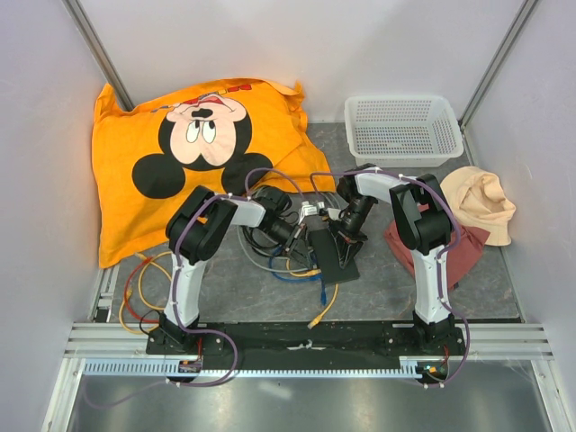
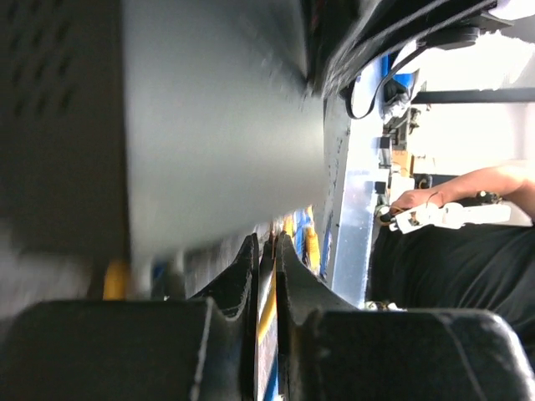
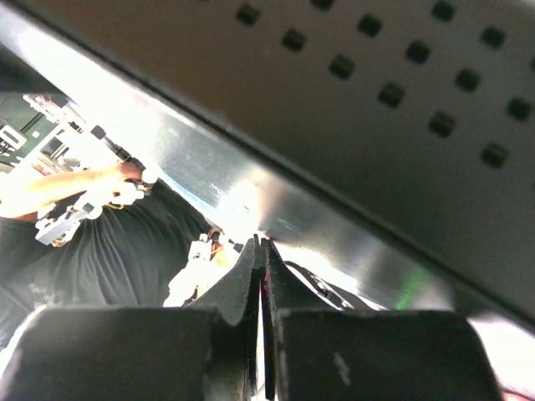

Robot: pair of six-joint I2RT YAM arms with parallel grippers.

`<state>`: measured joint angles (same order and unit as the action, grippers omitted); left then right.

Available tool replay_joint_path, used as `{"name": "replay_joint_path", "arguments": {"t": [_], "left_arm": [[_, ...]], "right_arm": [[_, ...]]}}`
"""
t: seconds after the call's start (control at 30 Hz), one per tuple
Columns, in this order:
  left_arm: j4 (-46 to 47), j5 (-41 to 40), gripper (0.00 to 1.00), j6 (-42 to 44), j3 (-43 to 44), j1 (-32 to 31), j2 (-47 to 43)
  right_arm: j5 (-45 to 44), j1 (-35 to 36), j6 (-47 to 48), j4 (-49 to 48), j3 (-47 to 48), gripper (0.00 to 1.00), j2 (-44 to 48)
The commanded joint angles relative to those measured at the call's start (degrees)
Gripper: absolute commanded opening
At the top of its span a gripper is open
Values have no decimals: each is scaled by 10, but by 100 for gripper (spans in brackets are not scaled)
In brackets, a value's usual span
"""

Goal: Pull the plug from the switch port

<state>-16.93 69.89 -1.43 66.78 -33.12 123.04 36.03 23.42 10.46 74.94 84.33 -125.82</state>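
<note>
Two grippers met at the flat matte-black rectangular switch, which sat in the middle of the grey table among loose coloured cables; the right gripper's fingers were pressed together; the left gripper's fingers stood a sliver apart, yellow showing between; whether they clamped anything could not be told.

Grey table: orange Mickey pillow far left, white mesh basket at far right corner, beige cloth touching maroon cloth on right side, black switch at centre, loose tangle of cables just left of it.
</note>
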Motion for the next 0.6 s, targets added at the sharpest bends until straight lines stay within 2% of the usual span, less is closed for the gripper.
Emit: {"name": "replay_joint_path", "arguments": {"t": [0.0,0.17,0.33,0.57], "left_arm": [[-50,-106,2,41,-32,30,-19],[-65,-103,2,32,-17,56,-44],[-119,-92,2,72,22,100,-115],[-323,-20,2,158,191,176,-199]], "right_arm": [[-132,7,8,-241,-25,0,-94],[-136,11,11,-240,-25,0,-93],[-137,12,14,-239,-28,0,-87],[-143,15,14,-237,-23,0,-94]]}}
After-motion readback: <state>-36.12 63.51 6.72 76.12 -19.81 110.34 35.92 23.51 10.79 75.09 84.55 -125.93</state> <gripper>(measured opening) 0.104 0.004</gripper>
